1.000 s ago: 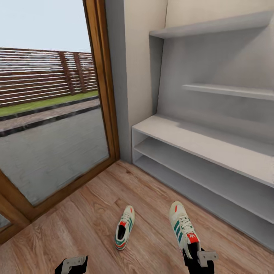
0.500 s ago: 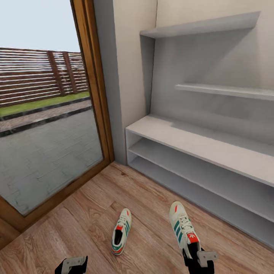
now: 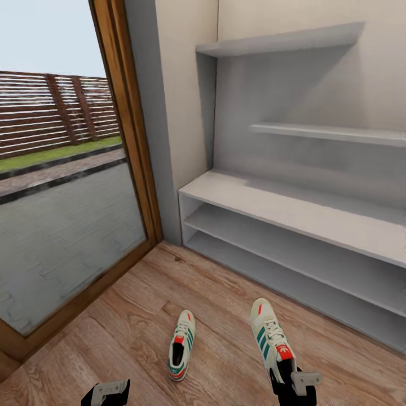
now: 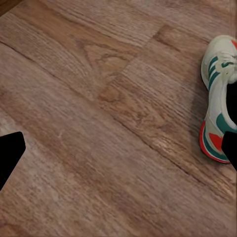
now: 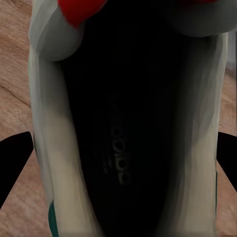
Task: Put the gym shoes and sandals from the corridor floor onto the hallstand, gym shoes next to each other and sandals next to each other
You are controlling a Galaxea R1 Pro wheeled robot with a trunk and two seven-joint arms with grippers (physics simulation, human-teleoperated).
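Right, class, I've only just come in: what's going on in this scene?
A two-armed robot is tidying shoes in a corridor. Its right tool grips the heel end of one gym shoe, toe pointing toward the grey-white shoe rack. The other gym shoe lies on the wood floor, beside the open, empty left tool. No shoes sit on the visible rack shelves.

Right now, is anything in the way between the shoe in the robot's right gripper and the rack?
Nothing visible. The held shoe in the right gripper faces bare wood floor up to the rack, whose shelves look open. The other shoe lies off to the side.
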